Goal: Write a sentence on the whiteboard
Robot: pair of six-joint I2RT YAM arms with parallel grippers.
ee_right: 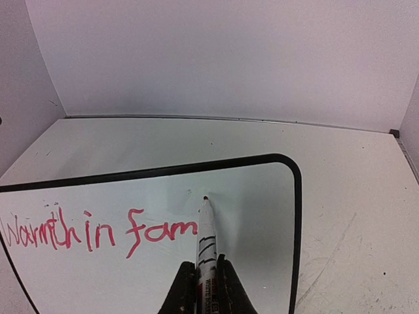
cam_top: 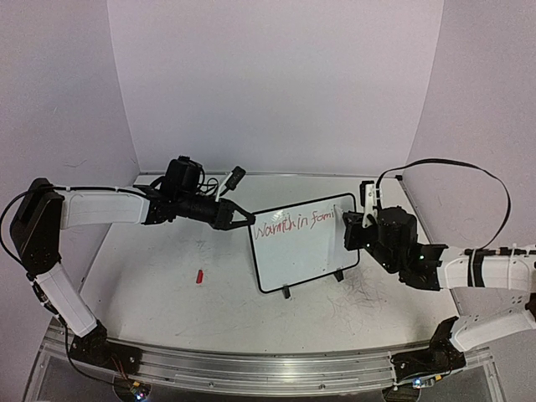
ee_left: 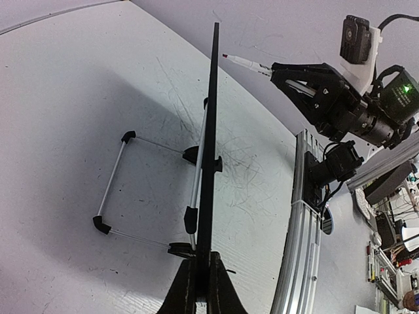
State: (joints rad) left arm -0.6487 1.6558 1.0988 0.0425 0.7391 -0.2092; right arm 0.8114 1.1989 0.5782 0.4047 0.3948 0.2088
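Right hand point(ee_right: 204, 276) is closed on a marker point(ee_right: 207, 235), fingers pinching the barrel low down so the red tip projects well ahead, clear of the fingers and in plain view of the wrist camera. Left hand point(ee_left: 201, 282) is clamped on the left edge of the whiteboard point(ee_right: 252, 219). Its wrist view shows the board edge-on between the two fingers, which looks like bracing: the board stands tilted on two small black clip feet point(cam_top: 286, 291) and a thin wire stand, and would likely slide or tip under pen pressure otherwise. The whiteboard sits mid-table point(cam_top: 151, 285), between the two arms, writing face toward the right arm. The sentence point(ee_right: 98, 229) runs in red along the top line and reads about "Warmth in fam" in the right wrist view, so it looks unfinished. The marker tip sits just right of and slightly above the last "m", directly ahead of the right hand, over bare white with room before the rounded right corner of the frame. Contact cannot be told for certain; from the left wrist view the tip seems just beside the face, perhaps a hair off. Judged step: the next letter of "family". A small red piece point(cam_top: 199, 275), possibly the marker cap, lies on the table left of the board, well apart from both hands.
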